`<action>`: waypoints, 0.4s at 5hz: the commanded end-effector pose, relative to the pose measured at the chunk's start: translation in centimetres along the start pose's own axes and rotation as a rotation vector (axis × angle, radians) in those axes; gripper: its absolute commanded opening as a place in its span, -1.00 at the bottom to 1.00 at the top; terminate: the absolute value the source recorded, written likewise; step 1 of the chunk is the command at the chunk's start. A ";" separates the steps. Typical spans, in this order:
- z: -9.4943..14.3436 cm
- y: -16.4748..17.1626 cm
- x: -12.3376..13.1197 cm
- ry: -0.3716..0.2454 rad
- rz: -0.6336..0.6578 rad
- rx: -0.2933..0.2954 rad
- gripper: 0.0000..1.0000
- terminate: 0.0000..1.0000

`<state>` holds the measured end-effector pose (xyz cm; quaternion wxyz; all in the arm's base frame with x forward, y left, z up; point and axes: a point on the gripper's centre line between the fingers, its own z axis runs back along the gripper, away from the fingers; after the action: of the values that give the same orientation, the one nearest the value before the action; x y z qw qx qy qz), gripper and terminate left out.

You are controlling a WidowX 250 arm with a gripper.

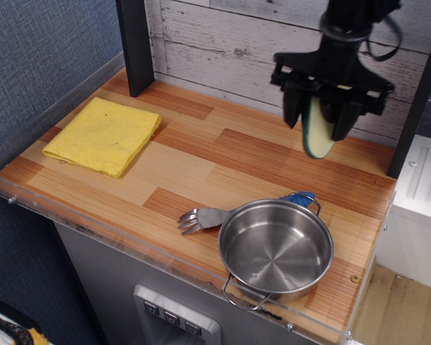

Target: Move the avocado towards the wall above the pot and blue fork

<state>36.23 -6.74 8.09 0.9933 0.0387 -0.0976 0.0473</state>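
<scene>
My black gripper (320, 115) is shut on the avocado (317, 131), which hangs edge-on, pale flesh with a dark green rim, its pit partly showing. It is held above the wooden counter at the back right, close to the whitewashed plank wall (237, 50). The shiny steel pot (275, 248) stands at the front right, below the gripper in the picture. The blue fork (210, 216) lies beside the pot, tines to the left, its blue handle end (299, 198) showing behind the pot's rim.
A folded yellow cloth (104, 134) lies at the left of the counter (201, 165). Black posts stand at the back left (134, 47) and at the right (416, 100). A clear plastic lip (93, 230) runs along the front edge. A blue fabric panel (36, 65) is on the left.
</scene>
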 end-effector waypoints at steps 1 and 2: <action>-1.2 -0.4 0.1 -0.013 0.004 -0.060 -1.00 -1.00; -2.6 -0.7 0.2 0.000 0.008 -0.107 -1.00 -1.00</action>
<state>36.91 -7.25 3.78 0.9956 -0.0134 -0.0796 0.0470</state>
